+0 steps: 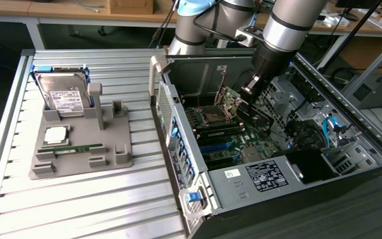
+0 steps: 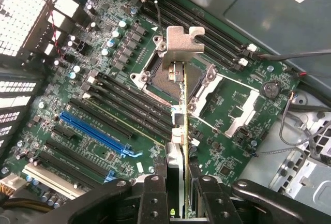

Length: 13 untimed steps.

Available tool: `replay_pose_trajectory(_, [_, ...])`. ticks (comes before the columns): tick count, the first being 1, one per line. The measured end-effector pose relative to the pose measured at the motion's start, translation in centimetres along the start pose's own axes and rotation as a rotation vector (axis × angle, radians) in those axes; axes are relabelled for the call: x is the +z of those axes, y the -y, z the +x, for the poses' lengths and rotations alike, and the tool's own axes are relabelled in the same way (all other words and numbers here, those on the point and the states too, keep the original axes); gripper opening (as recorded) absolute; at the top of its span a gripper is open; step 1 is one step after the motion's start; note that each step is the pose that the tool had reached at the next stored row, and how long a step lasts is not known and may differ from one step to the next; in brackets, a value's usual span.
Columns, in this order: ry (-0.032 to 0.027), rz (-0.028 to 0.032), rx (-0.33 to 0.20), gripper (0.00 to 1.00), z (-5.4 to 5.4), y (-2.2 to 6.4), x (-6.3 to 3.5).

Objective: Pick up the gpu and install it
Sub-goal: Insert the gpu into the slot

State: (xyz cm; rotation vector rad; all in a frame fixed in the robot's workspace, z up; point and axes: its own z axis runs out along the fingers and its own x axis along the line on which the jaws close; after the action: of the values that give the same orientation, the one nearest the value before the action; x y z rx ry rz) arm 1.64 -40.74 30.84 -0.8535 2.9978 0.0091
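My gripper (image 1: 246,90) reaches down into the open computer case (image 1: 177,129) and is shut on the gpu (image 1: 229,102), a thin card held on edge above the motherboard (image 1: 221,144). In the wrist view the gpu (image 2: 182,125) appears edge-on between the two black fingers (image 2: 154,199), its silvery bracket (image 2: 181,43) pointing away from me. The card hangs in the air over the CPU socket (image 2: 165,79) area, apart from the board. The long blue slot (image 2: 95,131) lies off to one side of the card.
A grey holder (image 1: 78,149) on the slatted table at the exterior view's left carries a hard drive (image 1: 65,97), a silver chip (image 1: 56,134) and a green memory stick (image 1: 71,148). Case walls, drive cages (image 1: 297,104) and cables (image 2: 300,131) crowd the card.
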Motion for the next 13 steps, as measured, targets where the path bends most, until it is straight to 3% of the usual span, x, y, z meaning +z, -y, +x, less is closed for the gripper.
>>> replay_pose_trajectory(13, [0.0000,-0.0015,-0.061,0.27,0.00,0.00,0.00])
